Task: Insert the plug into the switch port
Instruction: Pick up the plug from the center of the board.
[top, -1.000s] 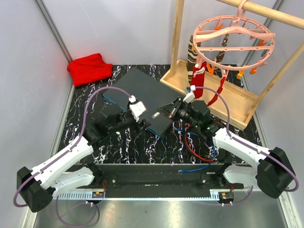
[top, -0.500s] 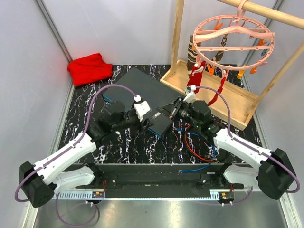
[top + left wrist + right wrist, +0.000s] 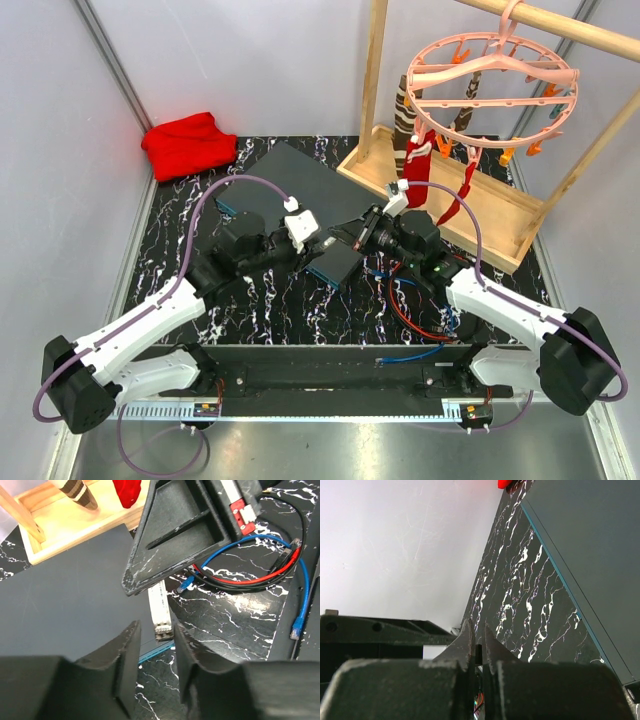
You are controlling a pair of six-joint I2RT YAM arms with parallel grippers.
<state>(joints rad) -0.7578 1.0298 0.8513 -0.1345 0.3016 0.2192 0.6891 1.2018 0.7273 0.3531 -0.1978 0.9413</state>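
One large flat dark grey rectangular switch (image 3: 300, 180) with a thin teal-blue front edge lies at an angle in the middle of the black white-veined marble tabletop (image 3: 165, 230). Two arms reach in toward its near corner, one from each side.

The left gripper (image 3: 156, 632) stands partly open. Its two black fingers (image 3: 127, 650) flank the near end of the single plug (image 3: 159, 611), a pale, narrow connector high above the switch. A sliver of gap shows on one side of the plug, so the fingers are around it rather than clearly clamped on it.

The right gripper (image 3: 478, 640) has its jaws pressed together, with only a hairline between them. In the left wrist view its fingertip meets the far end of the plug (whether it actually pinches the plug there, I cannot tell).

Beside the switch, on the right arm's side, lies one tangle of loose cables (image 3: 240, 581) in three colours: red, blue and black. Two blue connector ends show.

One crumpled red cloth (image 3: 188, 143) sits in the far left corner. One pale wooden rack (image 3: 470, 215) stands at the far right, with one round pink plastic clip hanger (image 3: 490, 62) hanging from its rail.
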